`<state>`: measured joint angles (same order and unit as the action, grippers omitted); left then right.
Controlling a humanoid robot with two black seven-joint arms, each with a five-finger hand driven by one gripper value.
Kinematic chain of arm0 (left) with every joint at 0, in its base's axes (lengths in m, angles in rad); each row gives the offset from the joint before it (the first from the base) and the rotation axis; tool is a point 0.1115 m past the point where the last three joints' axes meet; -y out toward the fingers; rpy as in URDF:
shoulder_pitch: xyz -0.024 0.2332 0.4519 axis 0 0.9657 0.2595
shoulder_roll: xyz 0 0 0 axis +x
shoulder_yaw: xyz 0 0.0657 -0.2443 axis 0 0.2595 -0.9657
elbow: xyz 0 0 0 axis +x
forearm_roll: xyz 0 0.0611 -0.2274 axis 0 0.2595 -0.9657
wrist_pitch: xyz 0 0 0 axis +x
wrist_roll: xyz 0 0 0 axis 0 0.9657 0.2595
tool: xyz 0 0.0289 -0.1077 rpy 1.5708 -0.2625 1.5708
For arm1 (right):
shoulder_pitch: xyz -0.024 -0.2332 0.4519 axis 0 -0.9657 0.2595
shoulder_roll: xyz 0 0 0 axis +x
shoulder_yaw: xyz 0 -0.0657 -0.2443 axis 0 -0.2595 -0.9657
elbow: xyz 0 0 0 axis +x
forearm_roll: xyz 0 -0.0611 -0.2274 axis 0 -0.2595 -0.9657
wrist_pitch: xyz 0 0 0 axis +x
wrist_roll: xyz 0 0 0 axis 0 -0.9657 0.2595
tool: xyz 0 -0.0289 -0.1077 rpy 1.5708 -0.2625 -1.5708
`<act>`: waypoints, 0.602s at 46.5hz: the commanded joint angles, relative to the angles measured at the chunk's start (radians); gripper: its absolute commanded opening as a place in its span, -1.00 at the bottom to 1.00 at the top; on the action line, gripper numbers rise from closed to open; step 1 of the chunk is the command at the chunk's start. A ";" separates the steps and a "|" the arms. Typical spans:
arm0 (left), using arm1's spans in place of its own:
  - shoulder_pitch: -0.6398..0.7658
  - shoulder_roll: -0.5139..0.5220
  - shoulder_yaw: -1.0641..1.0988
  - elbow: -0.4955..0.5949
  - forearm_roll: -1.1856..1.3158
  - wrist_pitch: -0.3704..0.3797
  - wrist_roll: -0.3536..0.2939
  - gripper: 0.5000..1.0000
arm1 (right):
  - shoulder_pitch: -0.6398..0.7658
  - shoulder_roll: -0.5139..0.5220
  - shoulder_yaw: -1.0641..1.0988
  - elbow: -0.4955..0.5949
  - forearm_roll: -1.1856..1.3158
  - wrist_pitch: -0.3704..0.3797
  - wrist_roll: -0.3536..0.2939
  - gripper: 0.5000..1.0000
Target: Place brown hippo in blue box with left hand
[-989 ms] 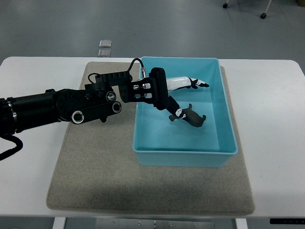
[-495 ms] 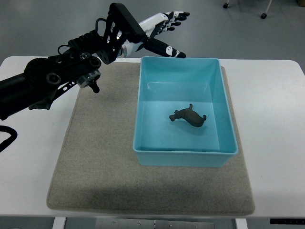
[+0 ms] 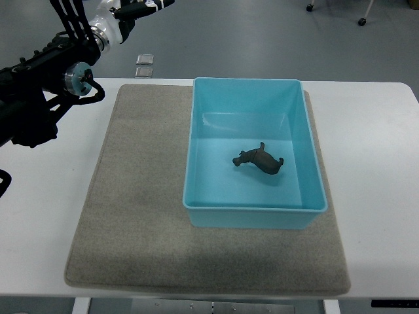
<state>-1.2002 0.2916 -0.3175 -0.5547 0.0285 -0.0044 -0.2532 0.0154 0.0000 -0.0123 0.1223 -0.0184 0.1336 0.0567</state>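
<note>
The brown hippo (image 3: 260, 159) lies on the floor of the blue box (image 3: 254, 216), a little right of its middle, with nothing touching it. My left arm (image 3: 46, 72) comes in from the upper left edge and is raised well away from the box. Its hand (image 3: 134, 8) is at the top edge of the picture and mostly cut off, far up and left of the hippo. My right arm does not show.
The blue box stands on a beige mat (image 3: 131, 216) that covers the middle of the white table (image 3: 373, 163). Two small grey squares (image 3: 144, 65) lie on the floor beyond the table's far edge. Caster wheels (image 3: 361, 21) show at the top right.
The left hand was over the hippo inside the box, then rose and swung up and left out of the box. The hippo has stayed where it lay.
</note>
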 commanded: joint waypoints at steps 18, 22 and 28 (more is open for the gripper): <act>0.057 -0.002 -0.044 0.119 -0.183 -0.052 0.008 0.99 | 0.000 0.000 0.000 0.000 0.000 0.000 0.000 0.74; 0.105 0.001 -0.080 0.119 -0.286 -0.092 0.009 0.99 | 0.000 0.000 0.000 0.000 0.000 0.000 0.000 0.74; 0.146 0.009 -0.081 0.119 -0.302 -0.135 0.009 0.99 | 0.000 0.000 0.000 -0.001 0.000 0.000 0.000 0.74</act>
<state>-1.0717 0.2935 -0.3977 -0.4352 -0.2706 -0.1226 -0.2439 0.0155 0.0000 -0.0122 0.1220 -0.0184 0.1333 0.0568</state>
